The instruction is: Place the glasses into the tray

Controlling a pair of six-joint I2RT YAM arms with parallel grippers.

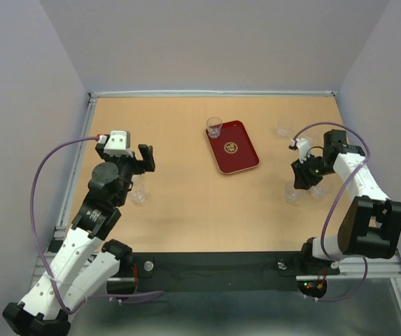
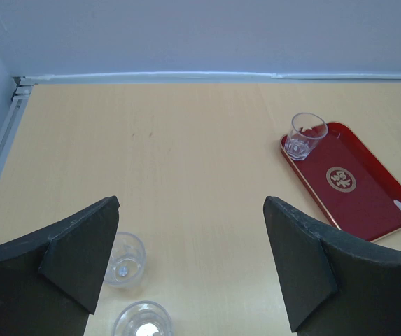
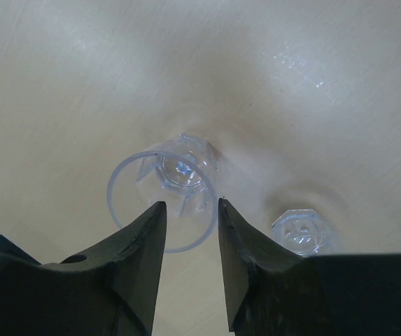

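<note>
- dark red tray (image 1: 245, 157), gold emblem (image 1: 230, 148), mid-worktop (image 1: 172, 133); one clear tumbler (image 1: 215, 127) upright on its far-left corner
- left tool (image 2: 190, 266) wide open, empty; two tumblers (image 2: 124, 260) on worktop just near of it
- right tool (image 3: 192, 231): jaws narrow, over another tumbler (image 3: 179, 171); can't tell if gripping

Six small clear glasses (image 1: 214, 127) in all — and one dark red tray (image 1: 242, 155).
</note>
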